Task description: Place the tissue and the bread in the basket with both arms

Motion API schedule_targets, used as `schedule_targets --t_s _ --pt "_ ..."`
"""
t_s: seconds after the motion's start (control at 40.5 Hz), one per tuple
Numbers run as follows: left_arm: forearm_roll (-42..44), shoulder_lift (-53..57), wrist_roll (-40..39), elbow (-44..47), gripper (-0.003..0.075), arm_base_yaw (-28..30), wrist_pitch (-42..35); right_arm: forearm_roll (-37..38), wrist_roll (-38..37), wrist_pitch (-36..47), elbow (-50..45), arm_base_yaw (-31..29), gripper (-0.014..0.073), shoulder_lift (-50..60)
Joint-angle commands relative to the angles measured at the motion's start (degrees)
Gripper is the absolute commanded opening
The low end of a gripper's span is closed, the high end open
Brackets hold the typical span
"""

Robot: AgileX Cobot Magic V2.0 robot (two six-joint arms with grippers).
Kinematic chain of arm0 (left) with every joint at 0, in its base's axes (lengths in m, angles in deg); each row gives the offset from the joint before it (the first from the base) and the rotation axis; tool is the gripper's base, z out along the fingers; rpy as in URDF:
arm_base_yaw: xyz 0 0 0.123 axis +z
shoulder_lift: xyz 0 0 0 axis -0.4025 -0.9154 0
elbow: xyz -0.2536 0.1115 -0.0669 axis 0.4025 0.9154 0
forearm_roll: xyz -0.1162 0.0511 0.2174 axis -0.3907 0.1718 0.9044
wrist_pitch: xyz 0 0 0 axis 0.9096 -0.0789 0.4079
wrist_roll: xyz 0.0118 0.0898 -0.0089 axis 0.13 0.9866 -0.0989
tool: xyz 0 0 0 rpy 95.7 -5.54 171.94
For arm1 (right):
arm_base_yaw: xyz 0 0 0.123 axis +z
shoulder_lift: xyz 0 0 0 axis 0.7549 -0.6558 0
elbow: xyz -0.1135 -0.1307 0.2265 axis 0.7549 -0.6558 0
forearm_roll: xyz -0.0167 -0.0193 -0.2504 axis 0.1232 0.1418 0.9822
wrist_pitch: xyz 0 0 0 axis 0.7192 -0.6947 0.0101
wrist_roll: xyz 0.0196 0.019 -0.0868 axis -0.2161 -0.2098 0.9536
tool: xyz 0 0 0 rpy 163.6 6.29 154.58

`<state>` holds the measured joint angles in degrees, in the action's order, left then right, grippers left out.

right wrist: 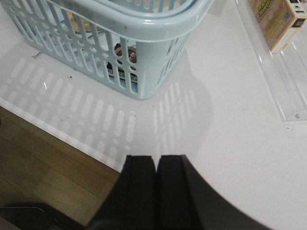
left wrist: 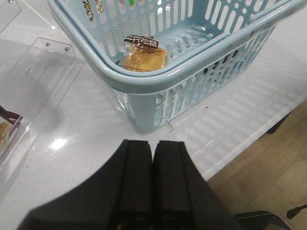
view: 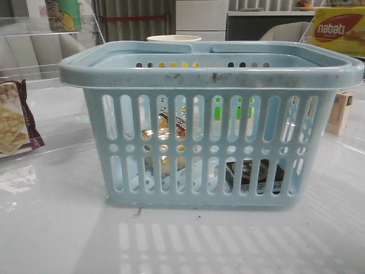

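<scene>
The pale blue basket [view: 211, 77] stands in the middle of the white table. The bread [left wrist: 144, 58], golden-brown in clear wrap, lies on the basket's floor on the left side; it shows through the slots in the front view [view: 162, 131]. The black tissue packet [view: 254, 174] lies on the basket's floor on the right side and shows through the slots in the right wrist view [right wrist: 125, 57]. My left gripper [left wrist: 153, 148] is shut and empty, above the table by the basket's near left corner. My right gripper [right wrist: 157, 162] is shut and empty, by the basket's near right corner. Neither arm shows in the front view.
A maroon-edged cracker packet [view: 14, 123] lies at the left on a clear acrylic tray [left wrist: 38, 72]. A small carton [view: 339, 113] stands at the right on another clear tray [right wrist: 283, 86]. A yellow-red box [view: 339, 29] and a white cup [view: 174, 39] are behind the basket. The table's front edge [right wrist: 67, 139] is close.
</scene>
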<state>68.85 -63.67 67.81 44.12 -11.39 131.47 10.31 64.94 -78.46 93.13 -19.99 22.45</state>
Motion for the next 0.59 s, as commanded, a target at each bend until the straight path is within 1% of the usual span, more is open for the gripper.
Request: schedule_targets --t_s 0.0,0.099,0.197,0.247,0.321,0.444,0.493,0.567 --pt "-0.3 0.51 -0.45 -1.7 0.0091 0.0 -3.82 0.64 0.61 3.62 1.57 -0.09 0.0057 -0.37" --pt "-0.18 1.53 -0.45 -1.7 0.0091 0.92 -3.96 0.64 0.61 3.7 1.57 -0.09 0.0057 -0.37" --pt "0.1 3.58 0.12 -1.5 0.0091 4.44 -4.09 0.64 0.61 3.7 1.57 -0.09 0.0057 -0.37" --pt "0.1 4.99 0.12 -0.62 0.0091 6.88 -5.72 0.64 0.61 3.7 1.57 -0.09 0.0057 -0.37" --pt "0.1 7.77 0.12 2.43 0.0091 10.63 -11.61 0.64 0.61 3.7 1.57 -0.09 0.0057 -0.37" --pt "-0.01 13.28 0.12 10.8 0.0091 17.33 -26.05 0.64 0.61 3.7 1.57 -0.09 0.0057 -0.37" --pt "-0.01 16.02 0.12 14.83 0.0091 19.77 -30.55 0.64 0.61 3.7 1.57 -0.09 0.0057 -0.37" --pt "-0.28 20.73 0.12 21.07 0.0091 23.29 -35.09 0.64 0.61 3.7 1.57 -0.09 0.0057 -0.37"
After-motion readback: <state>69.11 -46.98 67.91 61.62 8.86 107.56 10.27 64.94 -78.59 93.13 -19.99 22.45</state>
